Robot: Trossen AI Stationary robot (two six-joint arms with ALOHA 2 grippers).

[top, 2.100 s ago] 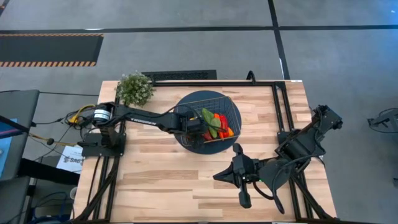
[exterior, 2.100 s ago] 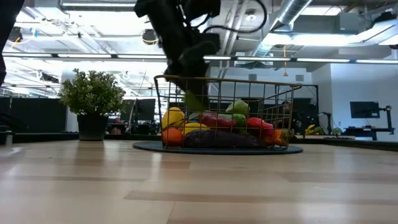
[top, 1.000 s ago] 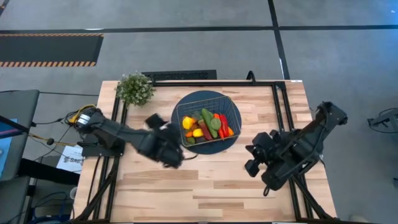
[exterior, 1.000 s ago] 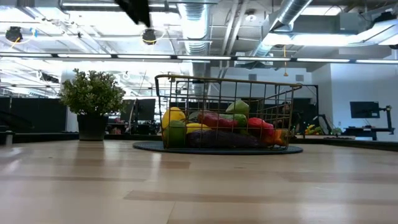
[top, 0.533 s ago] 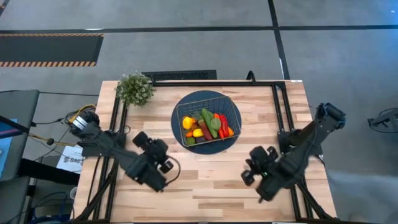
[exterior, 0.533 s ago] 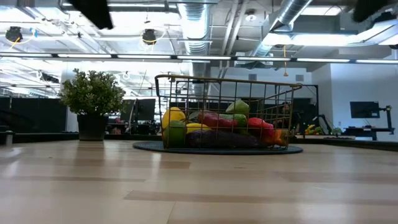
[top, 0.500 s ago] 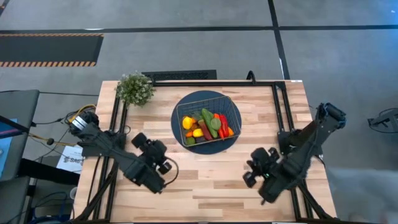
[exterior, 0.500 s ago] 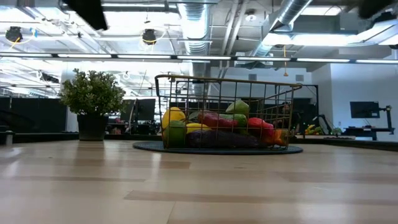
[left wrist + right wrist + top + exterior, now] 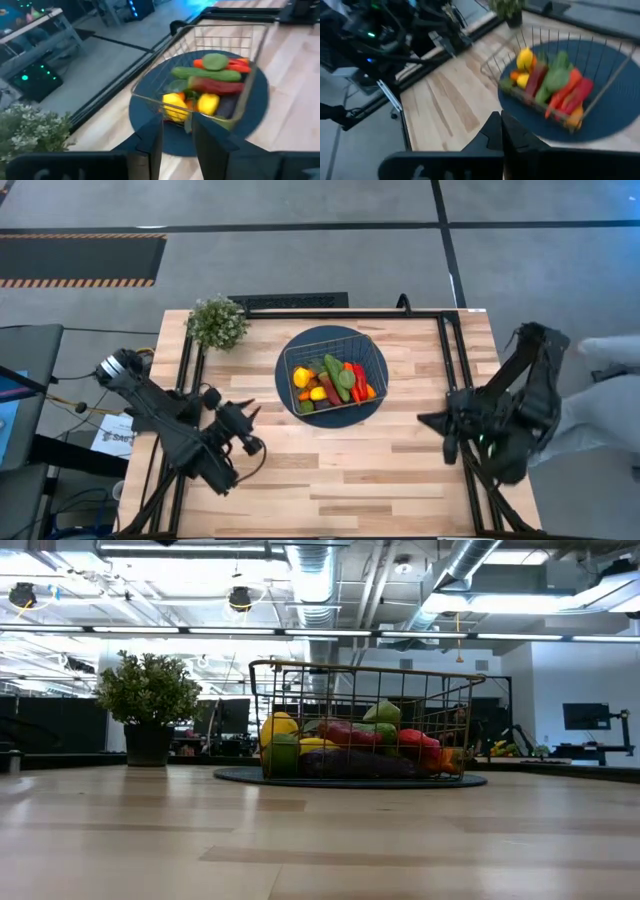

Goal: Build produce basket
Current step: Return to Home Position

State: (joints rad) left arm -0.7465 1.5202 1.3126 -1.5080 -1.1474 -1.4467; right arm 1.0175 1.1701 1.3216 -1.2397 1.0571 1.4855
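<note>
The wire basket (image 9: 287, 365) stands on a dark blue round disc (image 9: 331, 420) at the table's middle, toward the far edge. The produce (image 9: 333, 378) lies inside it: yellow lemons, green cucumbers, red and orange peppers, a dark eggplant. In the low view the basket (image 9: 360, 675) shows with the produce (image 9: 345, 745) piled low in it. My left gripper (image 9: 249, 413) hangs over the table's near left, pointing toward the basket, its fingers (image 9: 155, 142) a little apart with nothing between them. My right gripper (image 9: 426, 420) hangs at the right, shut and empty (image 9: 501, 125).
A bushy potted plant (image 9: 217, 323) stands at the far left corner. Black frame rails (image 9: 452, 360) run along the table's sides and far edge. Bare wood lies across the near half (image 9: 340, 470). A pale blurred shape (image 9: 600, 395) shows beyond the right edge.
My left gripper has drawn back from over the basket toward the table's near left edge. My right gripper has pulled back toward the right edge, and its arm has folded up. The basket has stayed still, but a green piece of produce has been added at its near left corner.
</note>
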